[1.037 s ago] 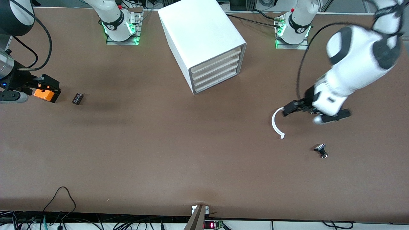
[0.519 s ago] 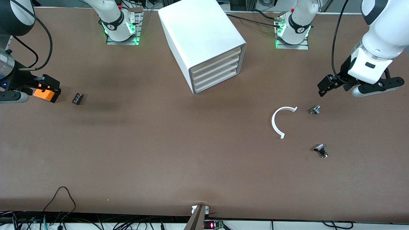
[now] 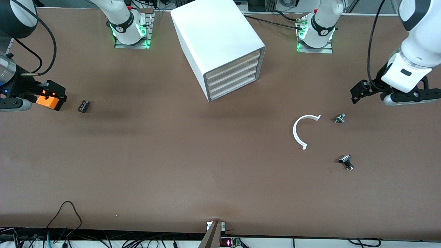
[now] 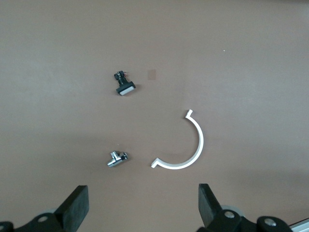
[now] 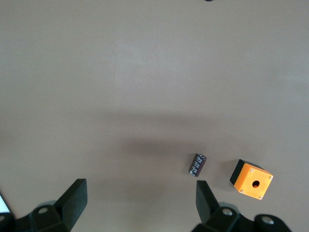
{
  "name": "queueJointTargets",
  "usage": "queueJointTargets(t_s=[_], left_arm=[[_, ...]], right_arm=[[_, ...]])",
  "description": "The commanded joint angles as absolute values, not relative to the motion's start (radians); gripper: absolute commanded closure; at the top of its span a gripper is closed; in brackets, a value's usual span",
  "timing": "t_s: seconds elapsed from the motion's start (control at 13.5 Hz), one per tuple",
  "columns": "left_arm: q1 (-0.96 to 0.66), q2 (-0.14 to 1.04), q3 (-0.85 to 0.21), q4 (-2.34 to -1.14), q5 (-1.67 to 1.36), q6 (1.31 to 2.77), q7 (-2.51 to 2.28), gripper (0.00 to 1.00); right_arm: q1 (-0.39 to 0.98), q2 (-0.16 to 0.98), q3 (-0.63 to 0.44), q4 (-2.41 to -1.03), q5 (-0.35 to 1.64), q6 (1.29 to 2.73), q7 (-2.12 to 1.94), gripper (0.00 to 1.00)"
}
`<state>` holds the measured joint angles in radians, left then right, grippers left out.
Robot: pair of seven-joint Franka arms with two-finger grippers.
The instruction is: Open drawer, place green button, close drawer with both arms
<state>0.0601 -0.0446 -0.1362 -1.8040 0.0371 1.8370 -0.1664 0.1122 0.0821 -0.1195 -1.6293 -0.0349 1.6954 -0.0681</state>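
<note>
The white cabinet (image 3: 217,38) stands at the back middle of the table, and its bottom drawer (image 3: 234,90) is shut like the three above it. No button with a green cap is in view. My left gripper (image 3: 358,92) hangs open and empty in the air over the table at the left arm's end; in the left wrist view (image 4: 142,203) bare table shows between its fingers. My right gripper (image 3: 55,94) is open and empty in the air at the right arm's end, also seen in the right wrist view (image 5: 140,200).
A white curved strip (image 3: 299,132) (image 4: 193,145), a small silver button (image 3: 339,118) (image 4: 117,158) and a silver-black button (image 3: 345,162) (image 4: 124,87) lie under the left gripper's area. An orange box (image 3: 46,101) (image 5: 251,180) and a small dark part (image 3: 83,106) (image 5: 197,164) lie near the right gripper.
The left arm has swung up and away from the white curved strip toward its own end of the table, uncovering the small silver button. The right arm has not moved.
</note>
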Motion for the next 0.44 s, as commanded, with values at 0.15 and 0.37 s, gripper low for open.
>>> queueJointTargets(t_s=[0.15, 0.37], left_arm=[[0.069, -0.035, -0.143, -1.759, 0.040, 1.729, -0.121, 0.00], [0.067, -0.028, -0.149, -1.741, 0.038, 1.732, -0.120, 0.00]], right_arm=[[0.115, 0.072, -0.121, -1.629, -0.014, 1.684, -0.067, 0.00], [0.114, 0.072, -0.121, -1.628, -0.014, 1.684, -0.072, 0.00]])
